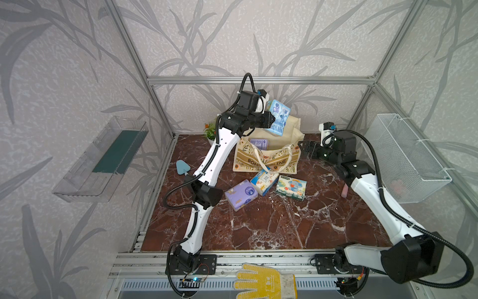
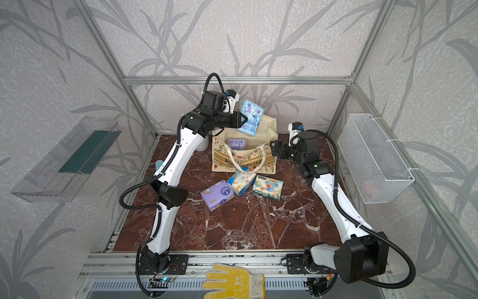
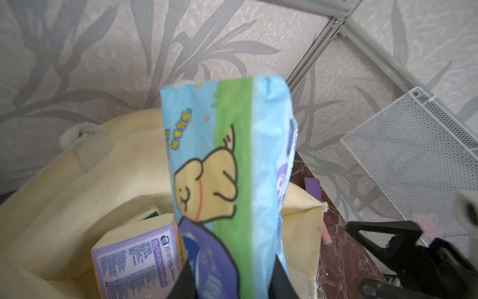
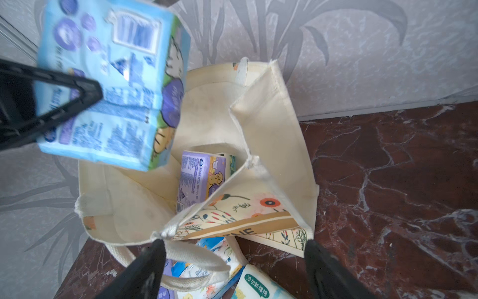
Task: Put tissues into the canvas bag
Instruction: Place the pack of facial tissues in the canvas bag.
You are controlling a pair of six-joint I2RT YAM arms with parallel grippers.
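Note:
The canvas bag [image 1: 266, 159] [image 2: 244, 159] stands open at the back of the marble table. My left gripper [image 1: 272, 121] [image 2: 243, 121] [image 3: 232, 274] is shut on a blue-white tissue pack [image 1: 278, 117] [image 2: 250, 117] [image 3: 227, 160] [image 4: 111, 85], held upright above the bag's mouth. A purple pack [image 1: 259, 143] [image 3: 137, 256] [image 4: 201, 176] lies inside the bag. In front of the bag lie a purple pack [image 1: 241, 194], a blue-white pack [image 1: 264, 180] and an elephant pack [image 1: 291, 187]. My right gripper [image 1: 301, 148] [image 4: 232, 248] is open beside the bag's right edge, holding nothing.
A white wire basket [image 1: 406, 155] hangs on the right wall and a clear tray [image 1: 101, 160] on the left wall. A blue toy shovel [image 1: 182, 167] lies behind my left arm. A small potted plant [image 1: 210, 130] stands behind the bag's left side. A yellow glove [image 1: 263, 281] rests on the front rail.

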